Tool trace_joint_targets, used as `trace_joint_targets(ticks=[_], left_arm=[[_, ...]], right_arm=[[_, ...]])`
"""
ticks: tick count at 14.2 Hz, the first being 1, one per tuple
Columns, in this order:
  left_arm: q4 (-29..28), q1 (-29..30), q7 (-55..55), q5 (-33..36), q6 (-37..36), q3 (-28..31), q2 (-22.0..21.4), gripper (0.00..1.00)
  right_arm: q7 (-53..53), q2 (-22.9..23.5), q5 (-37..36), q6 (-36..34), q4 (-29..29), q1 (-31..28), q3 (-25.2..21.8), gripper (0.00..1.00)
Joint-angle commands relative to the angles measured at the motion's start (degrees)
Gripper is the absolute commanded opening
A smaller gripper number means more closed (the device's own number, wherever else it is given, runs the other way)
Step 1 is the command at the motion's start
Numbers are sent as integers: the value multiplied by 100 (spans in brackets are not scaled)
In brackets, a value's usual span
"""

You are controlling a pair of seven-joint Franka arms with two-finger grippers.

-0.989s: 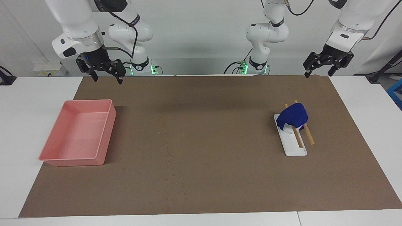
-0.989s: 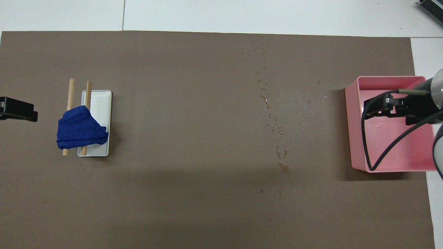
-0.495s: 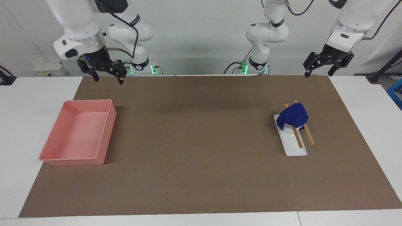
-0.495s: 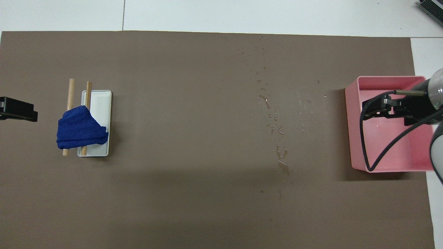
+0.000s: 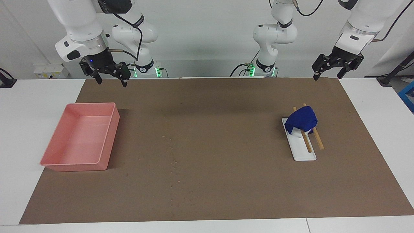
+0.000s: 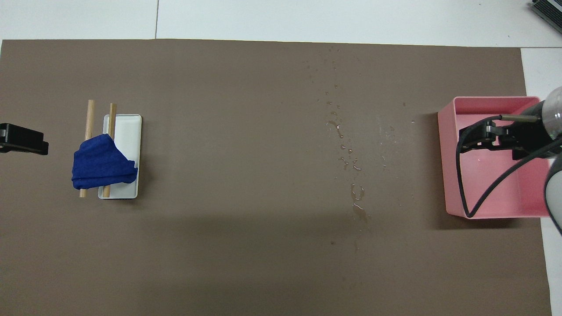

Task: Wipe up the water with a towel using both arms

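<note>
- Nothing has touched the towel (image 5: 302, 120) yet. It sits bunched on top of 2 wooden sticks (image 5: 313, 138), 1 lying on a white tray (image 5: 302, 152) and 1 beside it, toward the left arm's end of the table.
- The water (image 6: 347, 158) is a thin trail of droplets down the middle of the brown mat (image 5: 210, 194), roughly between the tray and the pink bin (image 5: 81, 139), running from the robots' edge out toward the mat's other edge. It's much easier to spot from overhead.
- The left gripper (image 5: 326, 77) hangs over the mat's short end near the tray, empty, fingers spread apart.
- The right gripper (image 5: 110, 82) hangs over the mat's other short end, at the pink bin, also empty with fingers spread.
- What could go wrong, my guess:
  - The towel is draped over the sticks, so a pinch that goes too deep could catch a stick and drag it along, or tip the light tray.
  - A shallow pinch could catch only 1 fold, and the cloth could slip out mid-carry.
  - The trail is long and faint, so 1 pass with a bunched towel would likely miss droplets at either end.
  - With both arms meeting near the middle, they could crowd each other.
</note>
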Motion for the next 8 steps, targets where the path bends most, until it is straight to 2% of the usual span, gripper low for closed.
trace_joint_targets(ticks=[1,2,5,8], left_arm=[[-455,22,-39,91,122,-13,-298,100],[-700,22,-39,91,279,-13,-412,100],[-1859,189,4,91,1577,-13,-886,100],[-2372,426,57,91,2326,-13,-958,100]], right_arm=[[-138,-209,-27,103,-324,-50,43,100],[-138,-209,-27,111,-333,-41,43,100],[-138,-209,-27,120,-333,-50,43,100],[-138,-209,-27,120,-333,-41,43,100]])
